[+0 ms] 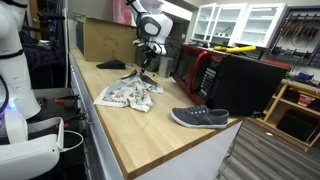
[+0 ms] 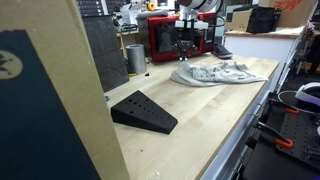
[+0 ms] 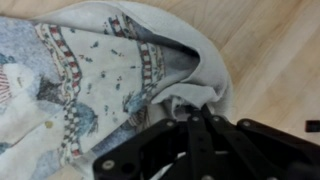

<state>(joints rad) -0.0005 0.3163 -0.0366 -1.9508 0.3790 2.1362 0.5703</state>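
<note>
Patterned cloth [image 3: 100,80] crumpled on wooden table [image 3: 275,60], gripper [image 3: 190,112] jaws together — pinching a raised fold at its edge

Light wooden worktop [image 1: 140,138], white glass-fronted cabinets [image 1: 236,22]

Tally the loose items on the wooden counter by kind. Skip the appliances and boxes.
Patterned cloth: 1
Grey shoe: 1
Black wedge: 1
Metal cup: 1
Total: 4
</note>
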